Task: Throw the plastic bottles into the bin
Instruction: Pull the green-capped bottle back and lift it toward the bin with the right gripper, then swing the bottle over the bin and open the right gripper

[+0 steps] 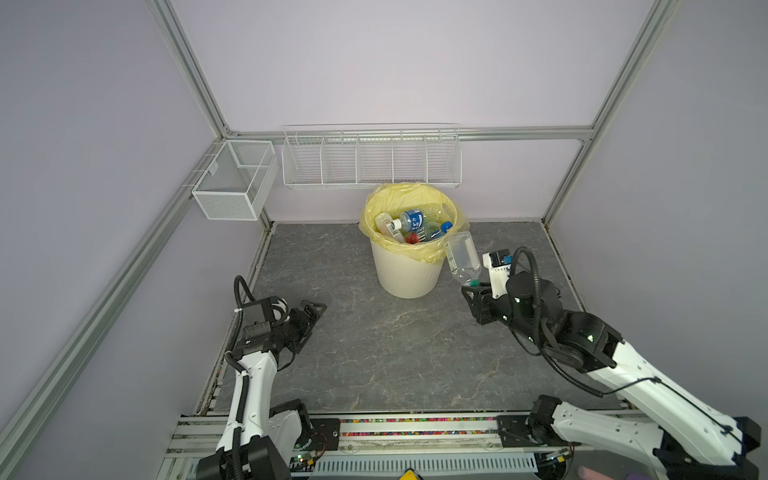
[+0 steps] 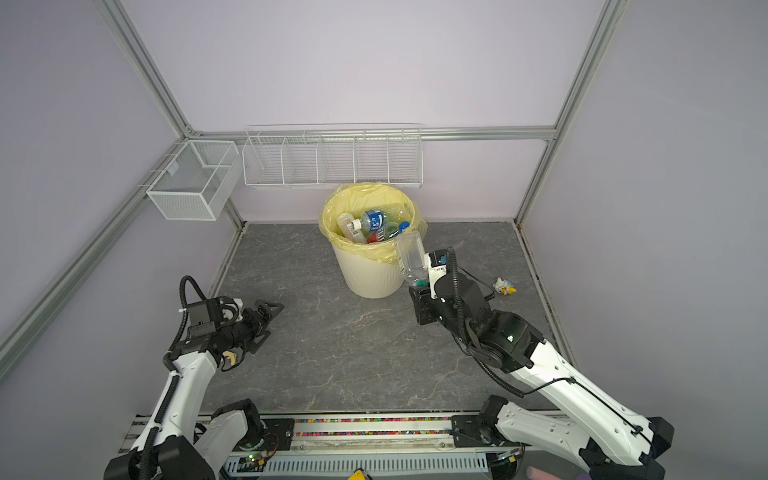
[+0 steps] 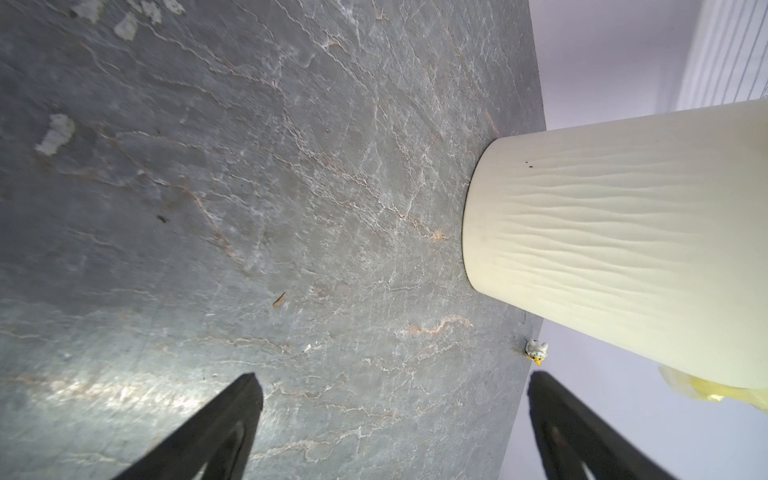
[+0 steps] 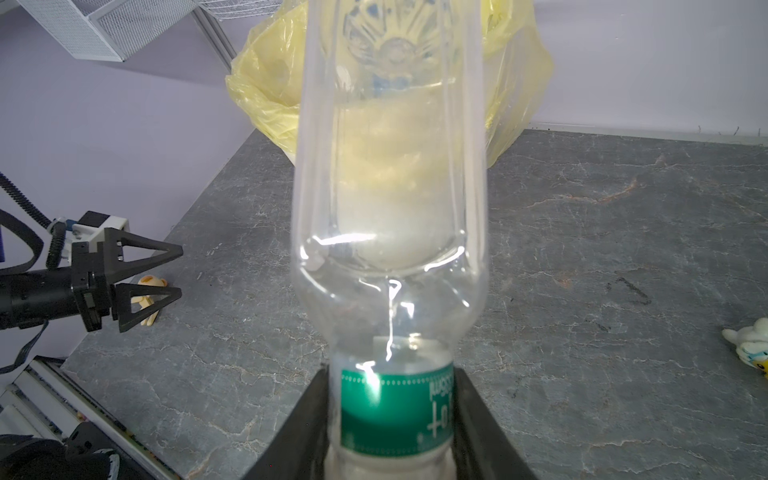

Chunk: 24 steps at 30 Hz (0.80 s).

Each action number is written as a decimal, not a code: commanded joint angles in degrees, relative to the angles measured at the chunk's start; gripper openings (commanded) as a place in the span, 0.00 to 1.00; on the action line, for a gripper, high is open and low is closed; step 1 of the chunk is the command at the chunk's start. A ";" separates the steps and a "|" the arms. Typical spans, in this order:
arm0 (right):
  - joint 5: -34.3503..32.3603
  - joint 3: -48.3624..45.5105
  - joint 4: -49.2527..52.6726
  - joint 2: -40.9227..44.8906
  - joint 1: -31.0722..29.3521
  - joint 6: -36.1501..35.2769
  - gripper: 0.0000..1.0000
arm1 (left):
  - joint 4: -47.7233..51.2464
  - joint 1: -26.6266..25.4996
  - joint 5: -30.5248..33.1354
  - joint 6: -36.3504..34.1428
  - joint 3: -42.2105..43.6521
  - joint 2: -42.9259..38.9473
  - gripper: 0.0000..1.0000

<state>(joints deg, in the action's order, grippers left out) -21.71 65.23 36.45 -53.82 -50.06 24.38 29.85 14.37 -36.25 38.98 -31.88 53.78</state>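
Bottle: clear bottle (image 1: 462,257), base up, right of centre in a top view, beside the bin (image 1: 409,278) rim.
Grip: right pincer (image 1: 473,286) clamped on its green-labelled neck.
Advice: I'd carry it fully above the opening before releasing.
Other arm: left pincer (image 4: 179,270) spread wide, empty.

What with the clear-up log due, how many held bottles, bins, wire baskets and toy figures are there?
Held bottle: 1
Bin: 1
Wire baskets: 2
Toy figures: 2
Total: 6
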 commanded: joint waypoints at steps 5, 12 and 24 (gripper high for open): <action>1.76 7.33 -2.55 -6.62 0.25 -3.09 0.22 | -0.56 0.39 -0.56 0.58 0.06 -0.31 1.00; 4.02 29.35 -1.96 -26.67 5.41 -8.95 0.26 | -0.40 0.39 -0.69 1.66 0.31 -1.70 1.00; 18.64 44.11 -1.10 -38.23 14.53 -8.76 0.88 | 0.30 0.39 -0.79 1.91 -0.41 -4.43 1.00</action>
<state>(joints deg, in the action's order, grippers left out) -6.33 111.70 37.56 -98.89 -35.24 16.05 29.87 14.37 -36.93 40.95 -31.88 50.09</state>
